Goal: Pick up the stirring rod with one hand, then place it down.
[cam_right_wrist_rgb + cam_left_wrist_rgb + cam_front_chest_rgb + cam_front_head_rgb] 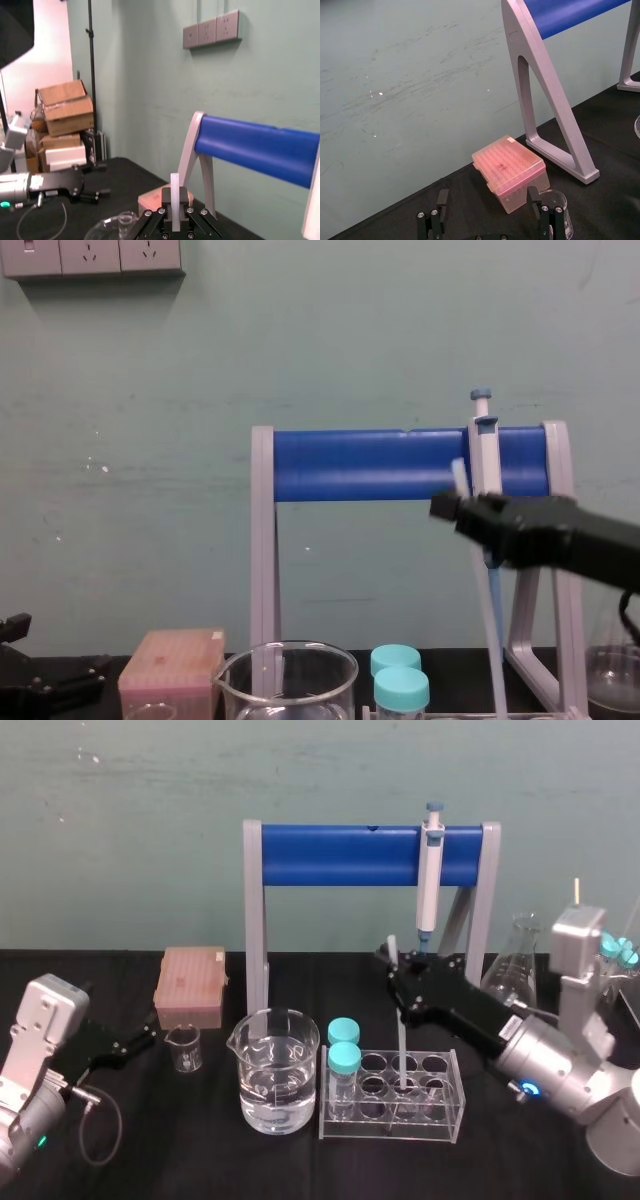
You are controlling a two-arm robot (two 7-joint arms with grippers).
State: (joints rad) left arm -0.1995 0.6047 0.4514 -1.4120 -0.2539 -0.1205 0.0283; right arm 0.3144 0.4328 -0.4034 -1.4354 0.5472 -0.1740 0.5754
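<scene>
The right gripper [396,968] reaches forward, fingers closed on the stirring rod [401,1045], a thin translucent stick upright above and below them; the left gripper [148,1040] is parked, open.

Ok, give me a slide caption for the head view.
Right gripper holds the stirring rod upright at the test-tube rack; left gripper rests open beside a small beaker.

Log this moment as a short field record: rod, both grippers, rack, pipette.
stirring rod: upright, clamped near its top, lower end down at the test-tube rack
right gripper: shut on the rod, raised above the rack
left gripper: open, idle at far left beside the small beaker
pipette: hanging on the blue stand
task stage: rod held, not yet placed down
</scene>
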